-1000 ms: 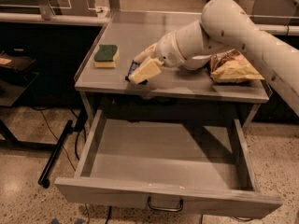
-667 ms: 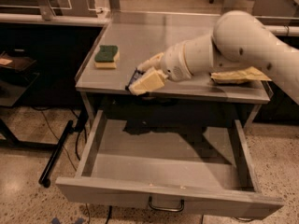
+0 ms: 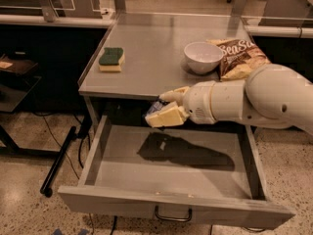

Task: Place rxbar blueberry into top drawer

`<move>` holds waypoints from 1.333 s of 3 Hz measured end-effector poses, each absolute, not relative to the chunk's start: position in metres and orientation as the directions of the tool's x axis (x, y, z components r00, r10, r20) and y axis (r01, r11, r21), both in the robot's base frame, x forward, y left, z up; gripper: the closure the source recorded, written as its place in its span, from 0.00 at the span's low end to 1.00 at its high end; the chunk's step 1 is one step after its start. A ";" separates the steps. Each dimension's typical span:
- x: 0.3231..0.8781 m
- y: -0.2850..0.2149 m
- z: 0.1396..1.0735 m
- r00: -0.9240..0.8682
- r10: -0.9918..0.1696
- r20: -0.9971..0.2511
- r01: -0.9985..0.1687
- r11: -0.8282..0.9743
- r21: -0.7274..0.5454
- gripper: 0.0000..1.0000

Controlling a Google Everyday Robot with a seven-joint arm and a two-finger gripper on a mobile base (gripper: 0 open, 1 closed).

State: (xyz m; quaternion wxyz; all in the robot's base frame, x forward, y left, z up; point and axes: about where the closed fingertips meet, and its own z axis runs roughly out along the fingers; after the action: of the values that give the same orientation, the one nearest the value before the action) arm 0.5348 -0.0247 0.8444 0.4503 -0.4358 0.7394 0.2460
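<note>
Pinching the rxbar blueberry [image 3: 155, 106], end poking left, jaws hover over top drawer [image 3: 171, 205].

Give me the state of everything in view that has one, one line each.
gripper: shut on the rxbar blueberry, over the back of the drawer, just below the table edge
rxbar blueberry: held in the air, not yet released
top drawer: pulled open, bar not in it
bowl: upright on the table
chip bag: lying beside the bowl
sponge: flat, green side up
</note>
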 end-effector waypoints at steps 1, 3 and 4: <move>0.514 -0.044 0.811 -0.283 -0.371 -0.884 -0.815 0.580 0.017 1.00; 0.514 -0.050 0.792 -0.319 -0.338 -0.885 -0.796 0.603 0.057 1.00; 0.523 -0.043 0.763 -0.364 -0.321 -0.875 -0.802 0.585 0.119 1.00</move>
State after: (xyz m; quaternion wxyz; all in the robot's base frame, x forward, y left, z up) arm 0.5226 -0.0427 0.7627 0.4335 -0.3610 0.7777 0.2774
